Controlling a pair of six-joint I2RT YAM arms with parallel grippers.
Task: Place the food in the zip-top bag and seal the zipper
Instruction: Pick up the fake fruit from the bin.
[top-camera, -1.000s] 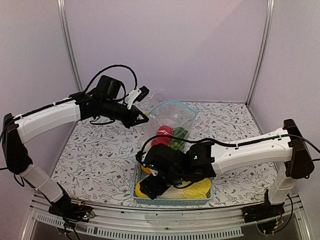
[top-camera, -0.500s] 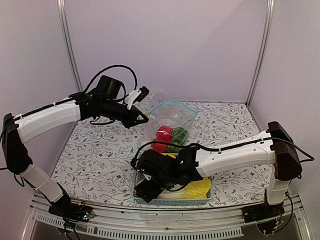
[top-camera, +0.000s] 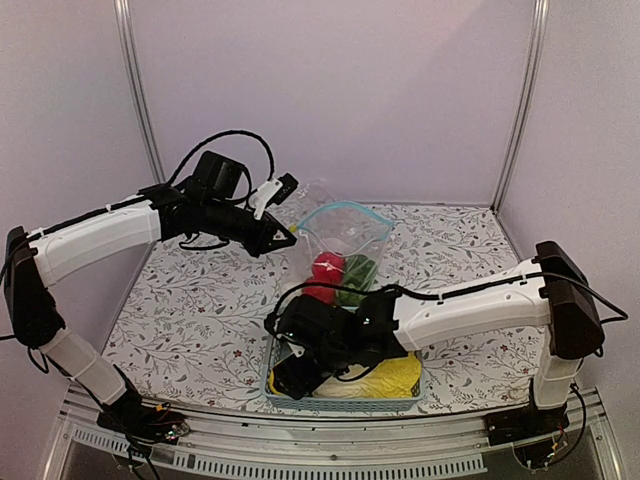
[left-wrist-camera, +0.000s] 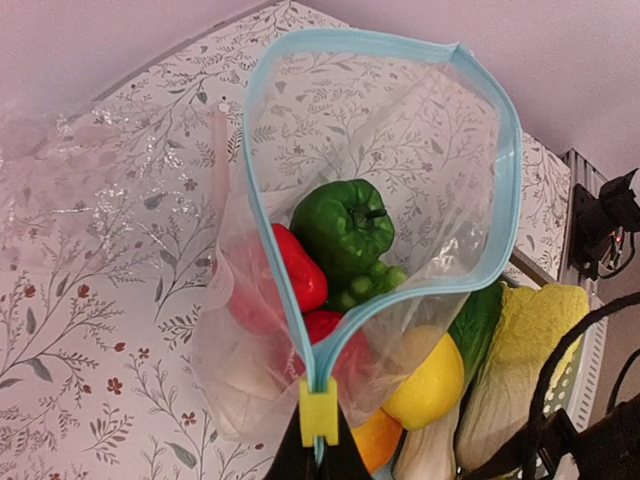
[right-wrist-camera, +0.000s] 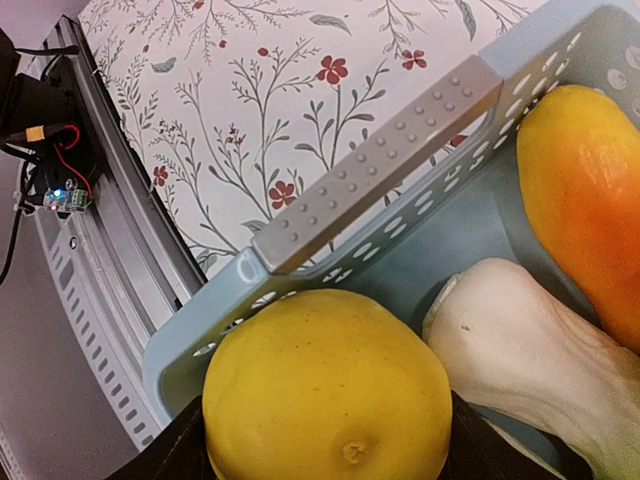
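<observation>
The zip-top bag (top-camera: 345, 235) stands with its mouth open, the teal zipper (left-wrist-camera: 400, 45) spread into a loop. My left gripper (left-wrist-camera: 320, 455) is shut on the zipper's end, just below a yellow slider (left-wrist-camera: 319, 410), and holds that corner up (top-camera: 290, 232). Inside the bag lie a green pepper (left-wrist-camera: 345, 225) and red fruit (left-wrist-camera: 295, 265). My right gripper (right-wrist-camera: 325, 445) is down in the light-blue basket (right-wrist-camera: 200, 330), its two fingers pressed against either side of a yellow lemon (right-wrist-camera: 325, 390). In the top view that gripper (top-camera: 290, 375) covers the lemon.
A bok choy (right-wrist-camera: 520, 340) and an orange-yellow fruit (right-wrist-camera: 590, 200) lie next to the lemon. A pale yellow cabbage (top-camera: 395, 378) fills the basket's right side. The basket (top-camera: 340, 402) sits at the table's near edge, by the metal rail (right-wrist-camera: 110, 300).
My right gripper has moved left and down into the basket's front left corner, and its jaws have narrowed onto the lemon. The left arm and bag have not moved.
</observation>
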